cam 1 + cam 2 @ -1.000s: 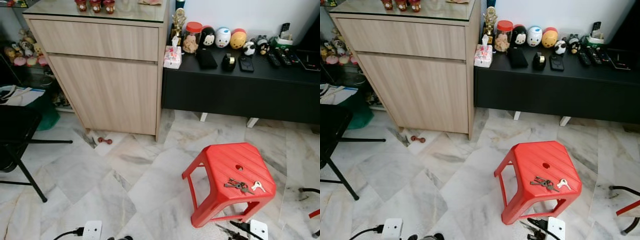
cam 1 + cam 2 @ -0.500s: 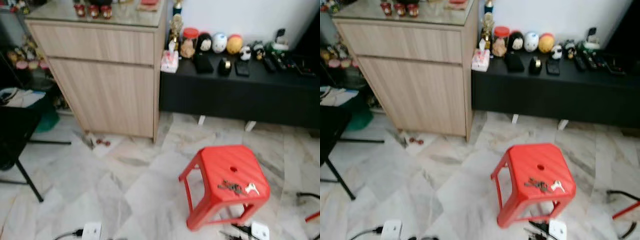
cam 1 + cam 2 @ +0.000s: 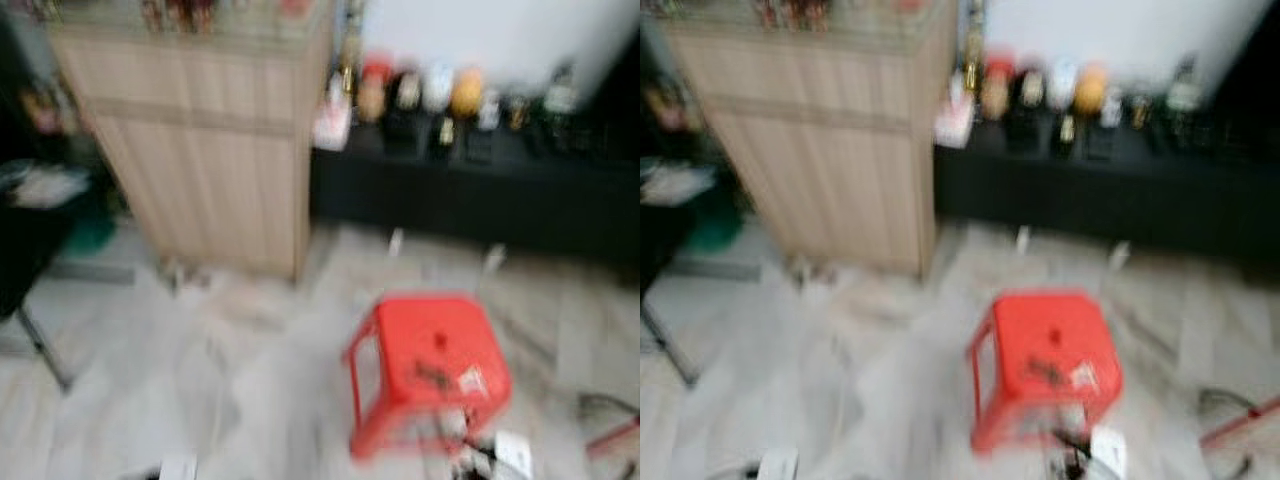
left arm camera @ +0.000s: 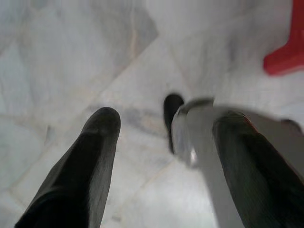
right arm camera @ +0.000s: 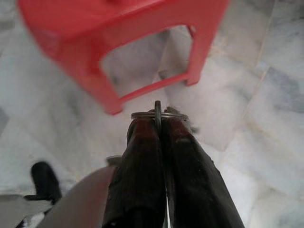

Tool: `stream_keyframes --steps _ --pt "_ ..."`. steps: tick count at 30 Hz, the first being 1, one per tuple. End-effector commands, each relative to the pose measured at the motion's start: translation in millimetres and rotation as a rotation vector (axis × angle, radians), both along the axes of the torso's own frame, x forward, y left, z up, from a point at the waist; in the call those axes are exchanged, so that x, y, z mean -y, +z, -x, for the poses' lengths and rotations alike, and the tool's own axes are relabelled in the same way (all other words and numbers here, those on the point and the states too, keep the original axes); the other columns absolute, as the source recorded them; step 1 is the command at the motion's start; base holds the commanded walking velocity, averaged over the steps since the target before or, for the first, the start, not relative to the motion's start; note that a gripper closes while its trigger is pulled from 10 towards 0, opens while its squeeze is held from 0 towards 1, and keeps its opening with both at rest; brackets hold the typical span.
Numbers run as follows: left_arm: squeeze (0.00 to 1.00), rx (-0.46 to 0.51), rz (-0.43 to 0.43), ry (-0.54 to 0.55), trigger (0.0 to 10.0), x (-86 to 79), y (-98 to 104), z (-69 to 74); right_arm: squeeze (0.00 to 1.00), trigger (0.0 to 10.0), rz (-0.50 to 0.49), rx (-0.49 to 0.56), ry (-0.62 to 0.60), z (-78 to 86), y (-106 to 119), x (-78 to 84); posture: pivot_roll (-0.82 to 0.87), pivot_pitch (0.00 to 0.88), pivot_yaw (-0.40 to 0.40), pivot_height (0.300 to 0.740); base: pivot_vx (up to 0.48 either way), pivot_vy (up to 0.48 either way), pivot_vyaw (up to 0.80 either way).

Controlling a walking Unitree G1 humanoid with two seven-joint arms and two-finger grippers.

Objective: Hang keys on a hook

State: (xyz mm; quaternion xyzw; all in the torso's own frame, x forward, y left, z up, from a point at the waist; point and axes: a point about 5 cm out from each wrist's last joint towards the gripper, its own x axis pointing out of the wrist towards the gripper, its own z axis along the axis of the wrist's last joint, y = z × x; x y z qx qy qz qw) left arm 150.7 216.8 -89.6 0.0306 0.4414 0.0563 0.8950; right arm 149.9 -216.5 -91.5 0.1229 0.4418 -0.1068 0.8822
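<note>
The head views are blurred, so detail is scarce. A red stool [image 3: 428, 362] stands on the marble floor [image 3: 200, 380], and a dark clump with a pale tag on its seat is most likely the keys [image 3: 445, 379]. Behind it a wooden cabinet [image 3: 200, 140] stands beside a low black bench [image 3: 470, 190] carrying a row of small ornaments. No hook can be made out.

In the left wrist view, the left pincer [image 4: 166, 137] hangs over bare floor with its fingers spread apart and nothing between them, idle at the robot's side.

In the right wrist view, the right pincer [image 5: 158, 124] points down beside the stool's legs, fingers pressed together on a thin metal ring [image 5: 159, 114] at their tips. What the ring belongs to cannot be told; pinching it edge-on would keep it from slipping.
</note>
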Motion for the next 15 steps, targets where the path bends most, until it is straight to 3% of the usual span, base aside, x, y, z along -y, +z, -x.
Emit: stream_keyframes --steps 1,15 --pt "0.0 -0.036 0.015 -0.014 10.0 7.0 -5.1 9.0 0.0 10.0 0.015 -0.018 -0.026 8.7 -1.6 8.1 0.0 0.103 -0.078 0.74 0.0 -0.322 0.0" --pt "0.0 -0.025 0.019 -0.017 10.0 8.7 -3.5 3.8 0.0 10.0 0.076 -0.006 -0.094 9.5 -0.6 12.2 0.0 0.103 -0.08 0.74 0.0 -0.323 0.0"
